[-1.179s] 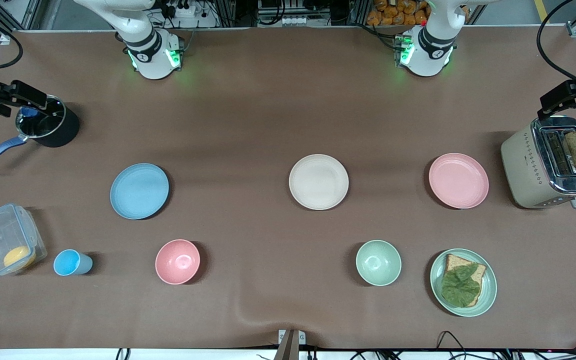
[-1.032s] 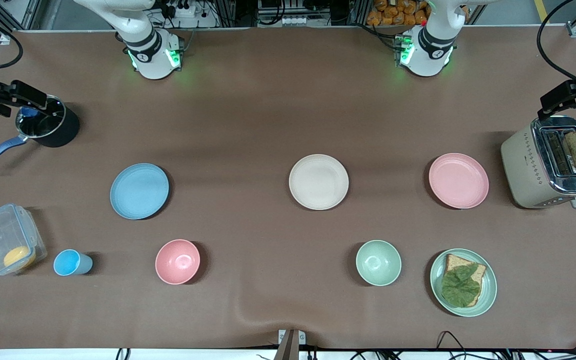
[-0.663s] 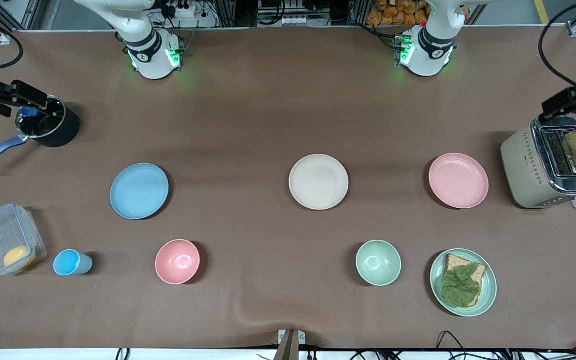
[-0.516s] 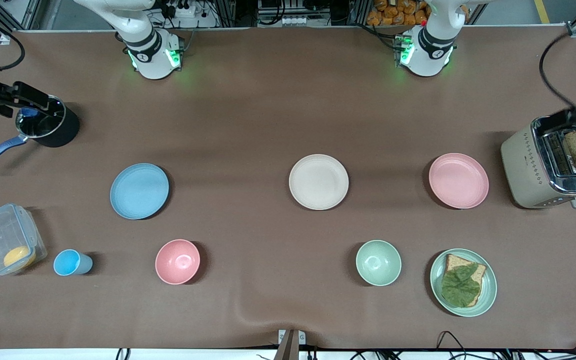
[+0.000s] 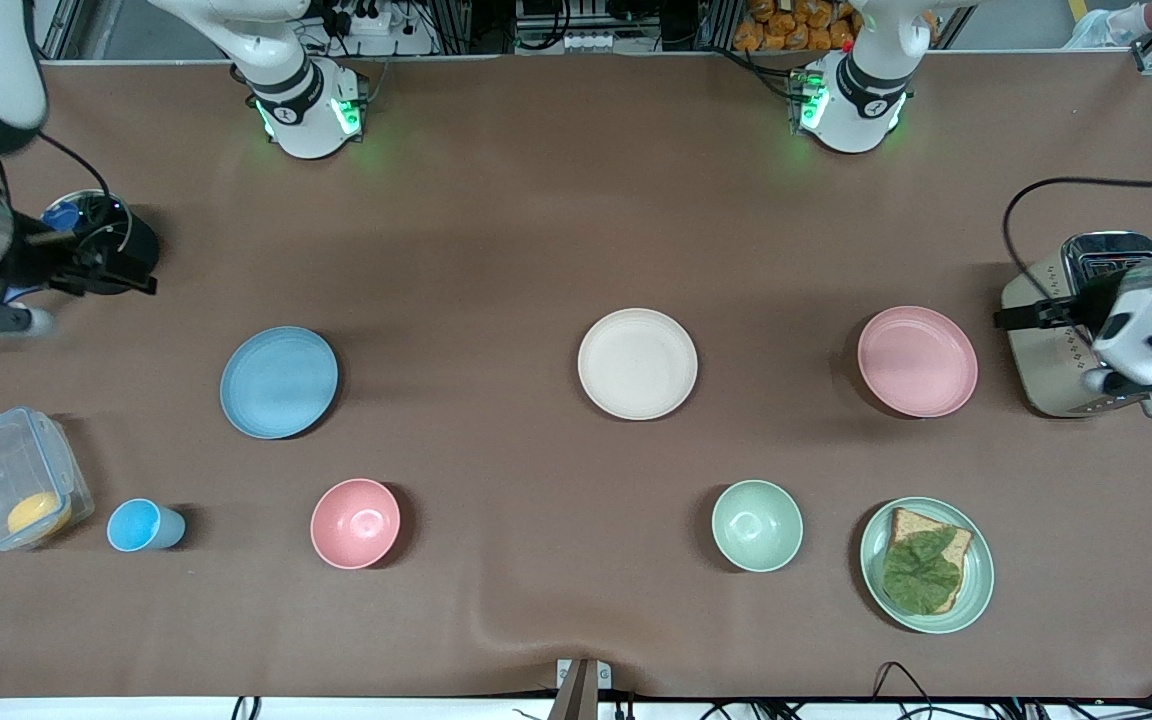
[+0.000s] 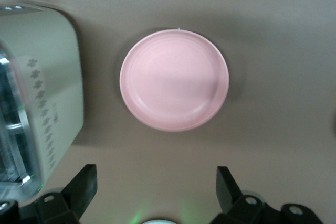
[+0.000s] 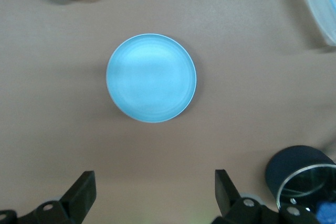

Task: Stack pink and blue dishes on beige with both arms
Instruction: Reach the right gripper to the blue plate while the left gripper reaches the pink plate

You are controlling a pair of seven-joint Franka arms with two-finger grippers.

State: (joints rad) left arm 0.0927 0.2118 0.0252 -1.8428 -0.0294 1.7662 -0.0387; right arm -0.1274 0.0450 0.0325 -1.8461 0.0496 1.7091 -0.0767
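Observation:
The cream-beige plate (image 5: 637, 363) lies at the table's middle. Toward the right arm's end lies the light blue plate (image 5: 278, 382), which the right wrist view shows whole (image 7: 151, 77). My right gripper (image 5: 101, 275) hangs open over the table beside the black pot, its empty fingers (image 7: 84, 190) short of the blue plate. The pale pink plate (image 5: 917, 361) lies toward the left arm's end, and it is also whole in the left wrist view (image 6: 174, 80). My left gripper (image 5: 1021, 317) is open and empty over the toaster's edge, beside the pink plate.
A black pot (image 5: 106, 235) and a clear container (image 5: 11, 490) sit at the right arm's end, the toaster (image 5: 1051, 345) at the left arm's. Nearer the front camera stand a blue cup (image 5: 141, 525), pink bowl (image 5: 355, 523), green bowl (image 5: 757, 525) and mint plate (image 5: 976, 590) with bread.
Both arms have swung in from the table's ends toward their plates. The left wrist now covers most of the toaster and its toast. The plates have not moved.

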